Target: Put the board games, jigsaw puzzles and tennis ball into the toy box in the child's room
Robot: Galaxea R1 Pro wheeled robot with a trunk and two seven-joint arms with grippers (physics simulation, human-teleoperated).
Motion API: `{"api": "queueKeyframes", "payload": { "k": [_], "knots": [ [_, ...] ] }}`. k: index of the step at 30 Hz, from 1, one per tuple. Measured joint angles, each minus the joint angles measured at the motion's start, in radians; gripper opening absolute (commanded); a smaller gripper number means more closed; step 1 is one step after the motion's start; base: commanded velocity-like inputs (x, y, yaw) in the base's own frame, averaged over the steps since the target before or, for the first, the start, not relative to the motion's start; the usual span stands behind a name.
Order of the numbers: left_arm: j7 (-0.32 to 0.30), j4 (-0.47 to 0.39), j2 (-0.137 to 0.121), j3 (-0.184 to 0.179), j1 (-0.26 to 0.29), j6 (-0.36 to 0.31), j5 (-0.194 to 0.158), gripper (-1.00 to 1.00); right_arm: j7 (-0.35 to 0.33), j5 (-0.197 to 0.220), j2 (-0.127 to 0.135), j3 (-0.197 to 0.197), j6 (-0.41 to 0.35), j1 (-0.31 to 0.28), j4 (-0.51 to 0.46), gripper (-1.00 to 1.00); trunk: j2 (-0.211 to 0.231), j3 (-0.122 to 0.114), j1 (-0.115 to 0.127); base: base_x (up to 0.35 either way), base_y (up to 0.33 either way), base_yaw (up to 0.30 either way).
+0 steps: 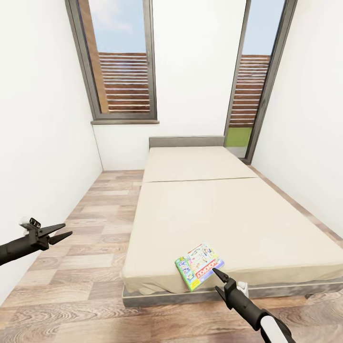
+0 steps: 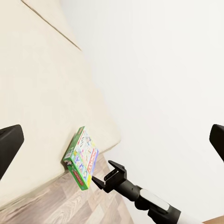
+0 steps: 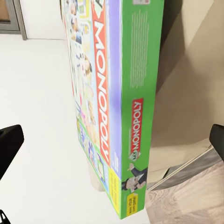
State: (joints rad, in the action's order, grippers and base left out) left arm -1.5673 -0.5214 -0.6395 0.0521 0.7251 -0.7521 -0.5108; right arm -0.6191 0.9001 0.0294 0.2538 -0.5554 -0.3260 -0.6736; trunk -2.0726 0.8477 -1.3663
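One board game (image 1: 199, 266) lies flat on the bed (image 1: 228, 214), close to the foot edge and a bit toward the bed's near left corner. It is a green Monopoly box. The right claw (image 1: 215, 272) points at it from just beside the foot edge, spread wide and holding nothing. The left claw (image 1: 62, 232) hangs over the wood floor (image 1: 90, 228), well away from the bed, its fingers wide apart.
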Motion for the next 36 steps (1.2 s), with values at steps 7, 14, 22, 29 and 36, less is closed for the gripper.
{"api": "queueKeyframes", "payload": {
  "k": [7, 14, 22, 29, 36],
  "knots": [
    [0.000, 0.000, 0.000, 0.000, 0.000, 0.000, 0.000, 1.00, 0.000, 0.000, -0.002, 0.000, 0.000, 0.000, 0.000, 1.00, -0.028, 0.012, -0.015, 0.000, 0.000, 0.000],
    [0.000, 0.000, 0.000, 0.000, 0.000, -0.001, 0.000, 1.00, 0.000, 0.000, -0.003, 0.000, 0.000, 0.000, 0.000, 1.00, -0.077, 0.034, -0.042, 0.000, 0.000, 0.000],
    [0.000, 0.000, 0.000, 0.000, 0.000, -0.002, 0.000, 1.00, 0.000, 0.000, -0.004, 0.000, 0.000, 0.000, 0.000, 1.00, -0.084, 0.038, -0.046, 0.000, 0.000, 0.000],
    [0.000, 0.000, 0.000, 0.000, 0.000, -0.001, 0.000, 1.00, 0.000, 0.000, -0.004, -0.001, 0.000, 0.001, 0.000, 1.00, -0.084, 0.038, -0.046, 0.028, 0.016, 0.000],
    [0.000, 0.000, 0.000, -0.001, 0.000, -0.001, 0.000, 1.00, 0.000, 0.000, -0.005, -0.002, 0.000, 0.000, 0.000, 1.00, -0.084, 0.038, -0.046, 0.097, 0.067, 0.000]
  ]
}}
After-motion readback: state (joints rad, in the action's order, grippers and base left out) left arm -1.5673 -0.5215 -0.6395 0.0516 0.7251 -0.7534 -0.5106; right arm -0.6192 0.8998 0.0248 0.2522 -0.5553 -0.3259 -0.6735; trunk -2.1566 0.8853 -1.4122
